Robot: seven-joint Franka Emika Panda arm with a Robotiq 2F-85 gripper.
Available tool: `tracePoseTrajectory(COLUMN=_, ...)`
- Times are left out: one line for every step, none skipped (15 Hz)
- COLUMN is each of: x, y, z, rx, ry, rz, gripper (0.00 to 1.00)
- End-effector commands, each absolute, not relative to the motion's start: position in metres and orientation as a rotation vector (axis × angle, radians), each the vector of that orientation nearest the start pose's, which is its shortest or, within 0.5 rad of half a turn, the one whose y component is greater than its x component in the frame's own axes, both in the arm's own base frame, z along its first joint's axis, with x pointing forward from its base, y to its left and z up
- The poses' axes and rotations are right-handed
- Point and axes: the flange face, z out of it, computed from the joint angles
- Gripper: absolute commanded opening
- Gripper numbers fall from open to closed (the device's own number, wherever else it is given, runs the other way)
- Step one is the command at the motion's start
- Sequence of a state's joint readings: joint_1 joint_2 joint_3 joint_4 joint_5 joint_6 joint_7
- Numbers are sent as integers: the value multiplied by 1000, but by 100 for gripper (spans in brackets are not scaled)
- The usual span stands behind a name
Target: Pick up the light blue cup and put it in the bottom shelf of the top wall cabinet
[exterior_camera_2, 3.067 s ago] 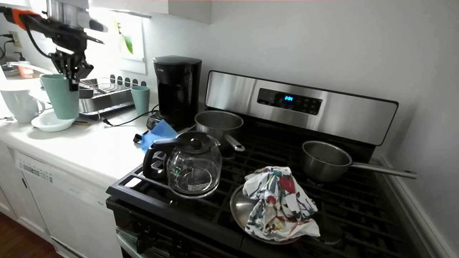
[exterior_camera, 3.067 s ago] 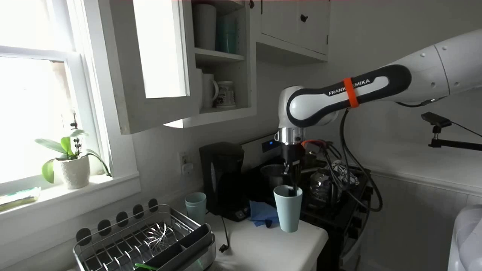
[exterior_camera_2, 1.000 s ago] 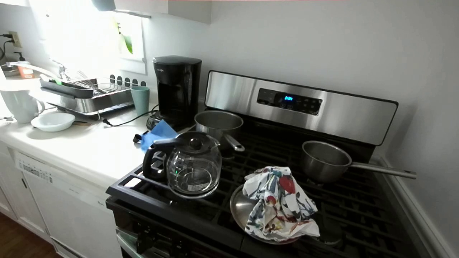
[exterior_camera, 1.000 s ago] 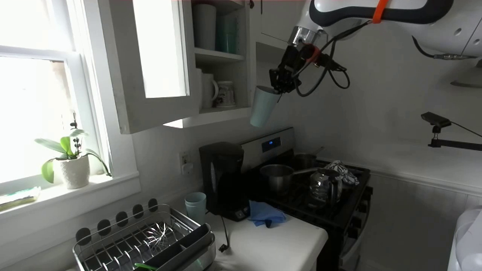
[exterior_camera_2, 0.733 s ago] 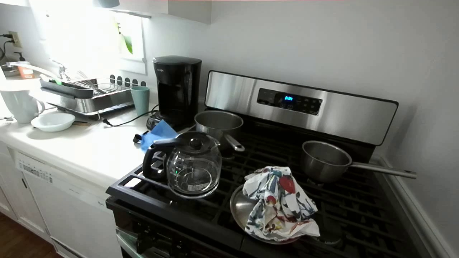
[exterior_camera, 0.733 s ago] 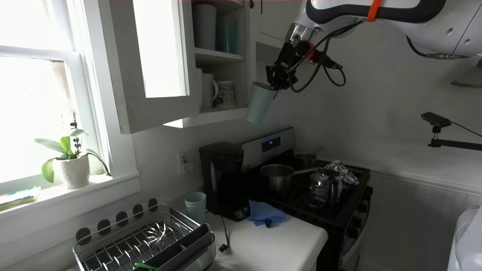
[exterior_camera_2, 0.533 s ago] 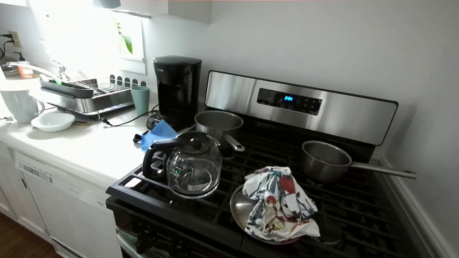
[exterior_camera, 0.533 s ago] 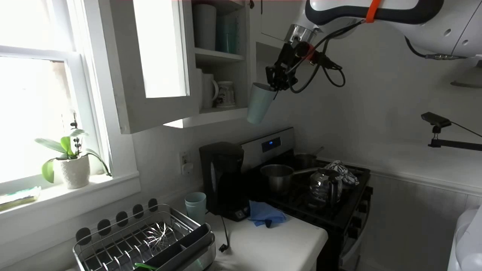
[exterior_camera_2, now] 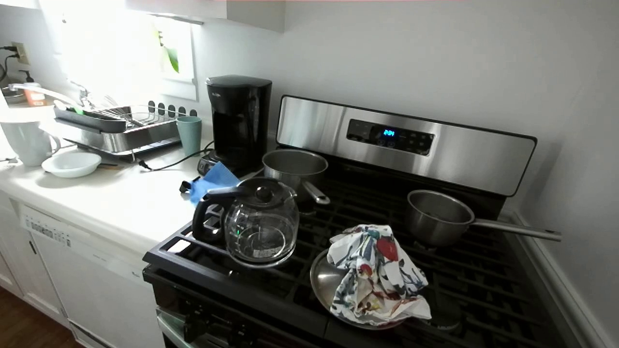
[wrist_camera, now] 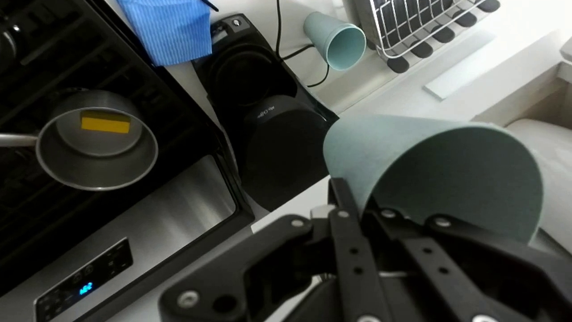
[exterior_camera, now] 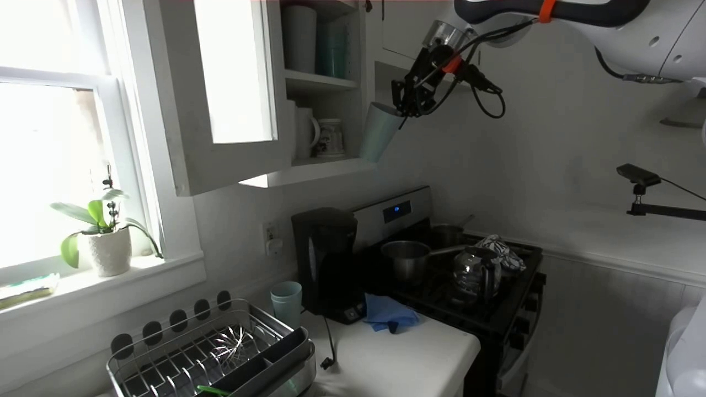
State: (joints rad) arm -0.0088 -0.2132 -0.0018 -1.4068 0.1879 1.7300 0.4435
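The stove (exterior_camera_2: 358,208) carries a glass carafe (exterior_camera_2: 261,232), a patterned cloth (exterior_camera_2: 379,282) and two steel saucepans (exterior_camera_2: 437,222). On the table (exterior_camera_2: 111,198), a blue cloth (exterior_camera_2: 213,183) lies beside a black coffee maker (exterior_camera_2: 242,96); a dish rack (exterior_camera_2: 145,138) holds a wire whisk (exterior_camera: 233,344). A potted plant (exterior_camera: 108,253) stands on the windowsill (exterior_camera: 176,268).

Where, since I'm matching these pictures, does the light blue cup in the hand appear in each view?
In an exterior view: the light blue cup, tilted, upper middle, above and right of the coffee maker.
In an exterior view: not shown; the coffee maker stands left of center.
In the wrist view: the cup, right of center, mouth showing.
Shared landmark: the coffee maker.
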Motion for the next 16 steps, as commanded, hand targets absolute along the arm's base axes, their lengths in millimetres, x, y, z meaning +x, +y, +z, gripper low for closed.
tracePoseTrajectory(x=490, y=12, z=842, rx=-2607, ry=633, rz=-738, gripper=2)
tracePoseTrajectory(x=494, y=13, z=842, rx=-2591, ry=635, rz=-750, gripper=2)
tracePoseTrajectory(x=499, y=13, z=841, rx=-2575, ry=642, rz=-758, gripper=2)
tracePoseTrajectory(x=503, y=14, z=841, rx=-2562, ry=643, rz=-761, gripper=2)
tracePoseTrajectory(x=508, y=15, z=840, rx=-2551, ry=648, rz=-764, gripper=2)
tracePoseTrajectory(x=512, y=16, z=839, rx=-2537, ry=652, rz=-764, gripper=2)
tracePoseTrajectory(x=515, y=16, z=839, rx=-2524, ry=656, rz=-766, gripper=2)
tracePoseTrajectory(x=518, y=17, z=839, rx=-2513, ry=657, rz=-767, gripper=2)
tracePoseTrajectory(x=520, y=17, z=840, rx=-2505, ry=661, rz=-770, gripper=2)
tracePoseTrajectory(x=523, y=17, z=840, rx=-2497, ry=670, rz=-775, gripper=2)
tracePoseTrajectory(x=525, y=17, z=839, rx=-2494, ry=679, rz=-776, gripper=2)
tracePoseTrajectory(x=527, y=16, z=839, rx=-2492, ry=695, rz=-775, gripper=2)
tracePoseTrajectory(x=528, y=16, z=838, rx=-2487, ry=706, rz=-771, gripper=2)
tracePoseTrajectory(x=530, y=16, z=837, rx=-2483, ry=716, rz=-768, gripper=2)
tracePoseTrajectory(x=532, y=15, z=836, rx=-2481, ry=723, rz=-763, gripper=2)
tracePoseTrajectory(x=534, y=15, z=834, rx=-2481, ry=727, rz=-758, gripper=2)
